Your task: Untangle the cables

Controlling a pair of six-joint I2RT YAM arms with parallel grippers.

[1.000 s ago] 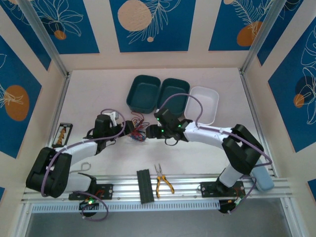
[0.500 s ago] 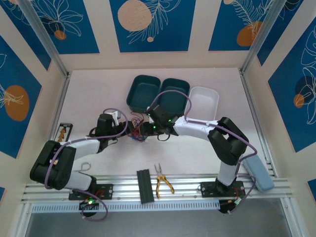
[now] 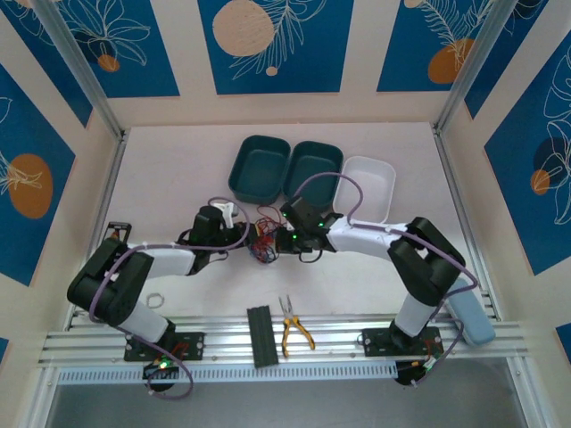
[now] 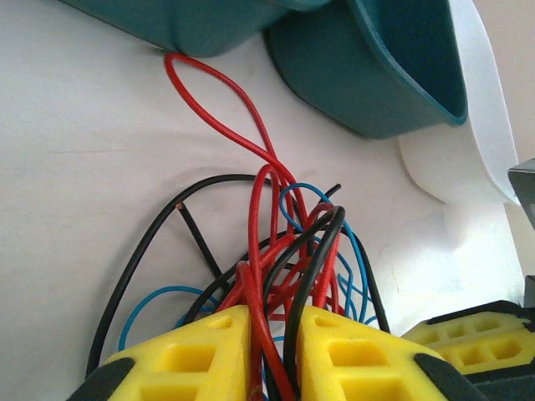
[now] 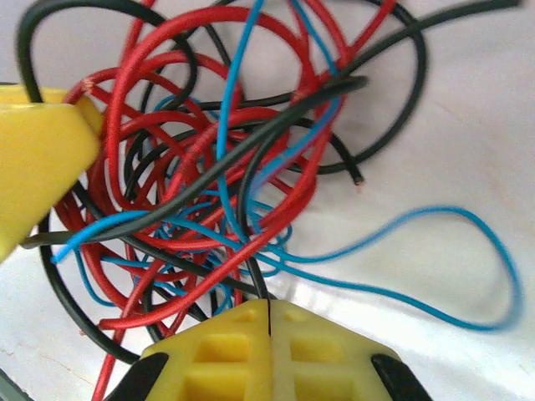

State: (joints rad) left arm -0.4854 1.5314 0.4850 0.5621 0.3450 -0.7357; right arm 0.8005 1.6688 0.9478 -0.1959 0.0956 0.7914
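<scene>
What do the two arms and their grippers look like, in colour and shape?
Both have white links and black joints, the left arm and the right arm alike. A lilac cable loops along each. Small green lights glow near the right wrist. The fingers are blocky yellow with square recesses.

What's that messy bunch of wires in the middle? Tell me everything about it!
The cables are thin red, blue and black strands, looped into one knotted heap on the white table beside the teal bins. One red loop reaches a bin's foot. The left gripper has red and black strands between its yellow fingers; the right gripper, shut, pinches a black strand.
</scene>
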